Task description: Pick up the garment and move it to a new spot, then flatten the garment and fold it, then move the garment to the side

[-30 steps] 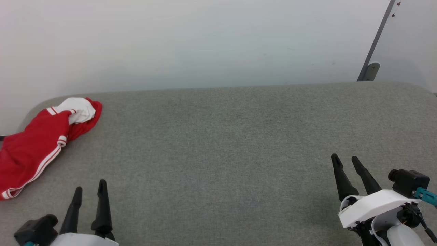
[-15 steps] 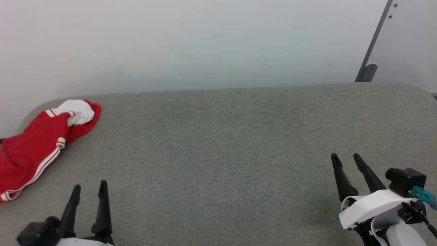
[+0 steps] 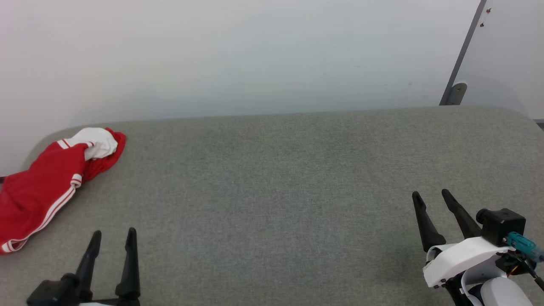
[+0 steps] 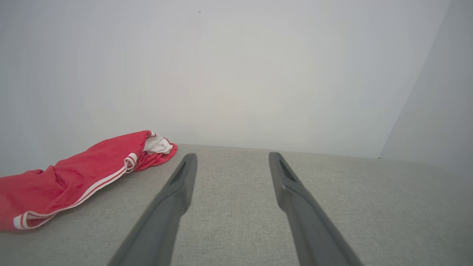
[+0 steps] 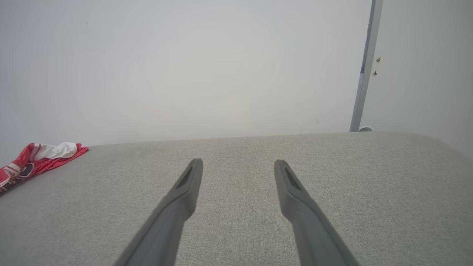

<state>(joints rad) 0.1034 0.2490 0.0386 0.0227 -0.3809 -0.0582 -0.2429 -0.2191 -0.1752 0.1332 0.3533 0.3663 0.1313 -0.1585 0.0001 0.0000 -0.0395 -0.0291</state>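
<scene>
Crumpled garment on grey table, near pale wall. Near garment: left gripper, spread, empty. Well apart from garment: right gripper, spread.

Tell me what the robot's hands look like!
Each hand is two long, dark, pointy fingers that taper. The right gripper grows from a white shell with a black box and a teal plug beside it. The left gripper has a black block at its base.

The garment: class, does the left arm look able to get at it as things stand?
Probably yes: the garment lies crumpled just ahead and left of the open left tool, with only bare grey surface between.
</scene>
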